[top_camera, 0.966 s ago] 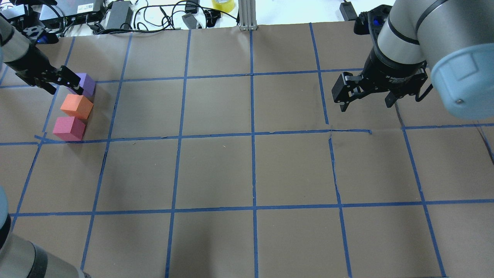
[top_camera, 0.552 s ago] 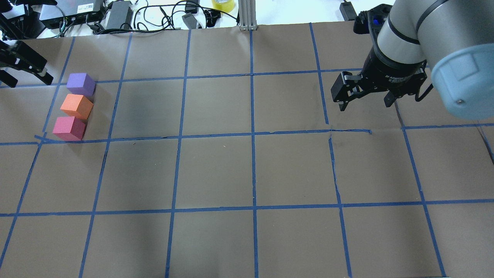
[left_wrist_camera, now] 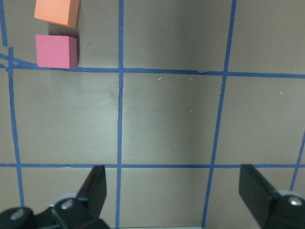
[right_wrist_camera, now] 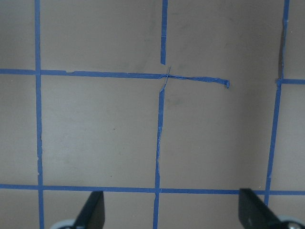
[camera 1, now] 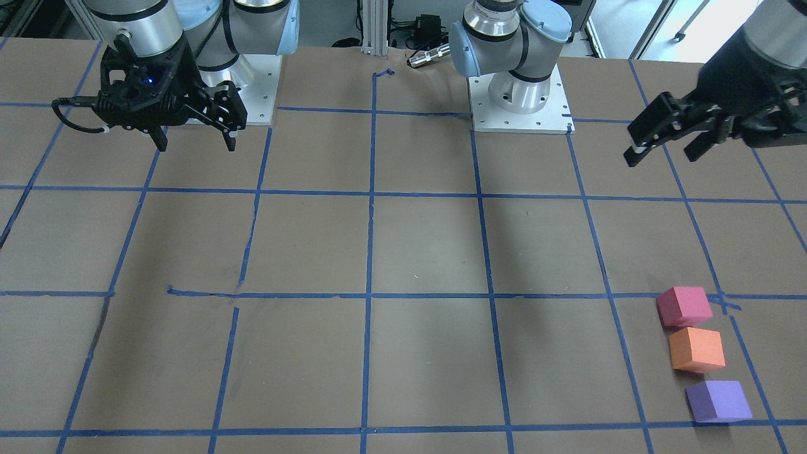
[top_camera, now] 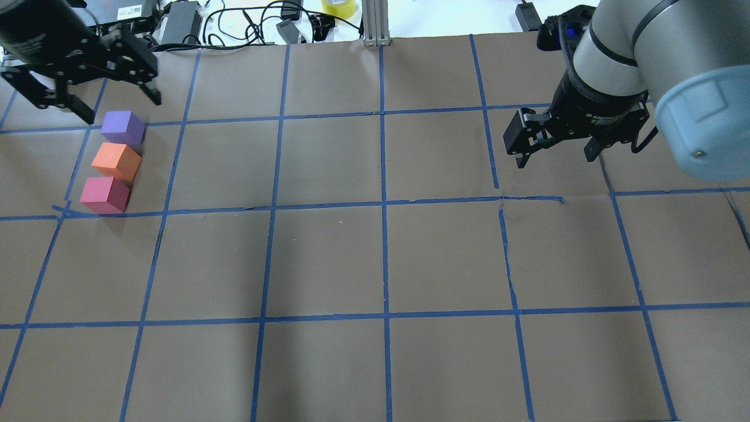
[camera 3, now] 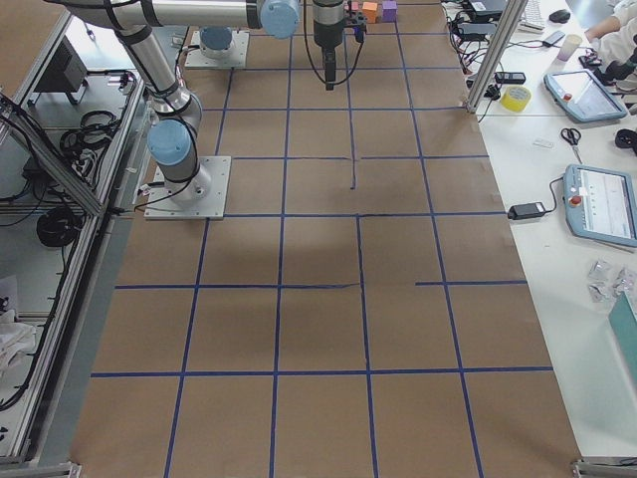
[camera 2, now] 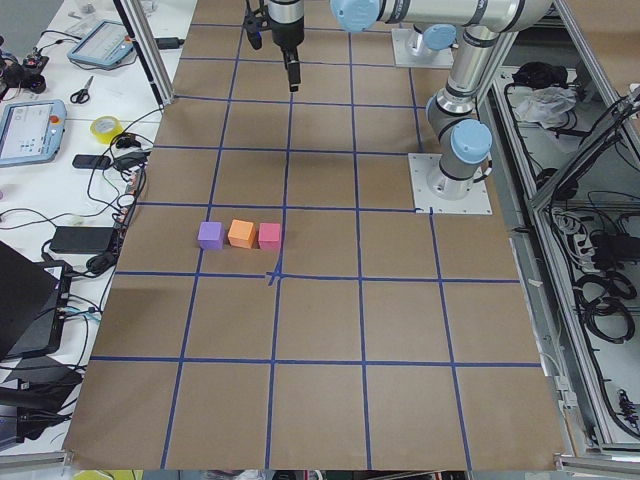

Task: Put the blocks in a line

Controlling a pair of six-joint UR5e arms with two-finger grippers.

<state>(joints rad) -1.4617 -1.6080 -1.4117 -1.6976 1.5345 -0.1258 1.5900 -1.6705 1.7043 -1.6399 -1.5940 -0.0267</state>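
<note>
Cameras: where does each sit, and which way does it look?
Front-facing: across the table, facing the robot; shows both bases, left fingers, right fingers.
Overhead: behind the robot, looking forward and down; arms enter both sides.
Exterior left: table end near the blocks; robot at right.
Exterior right: opposite end; robot at left, blocks far.
Left wrist: down past its fingers at pink block and orange block.
Right wrist: down past its fingers at the taped table.
Shared: front-facing and overhead show all three blocks.

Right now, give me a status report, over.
Left pincer open, empty. Right pincer open, empty. Purple block, orange block, pinkish-red block in one row. No obstruction seen.
</note>
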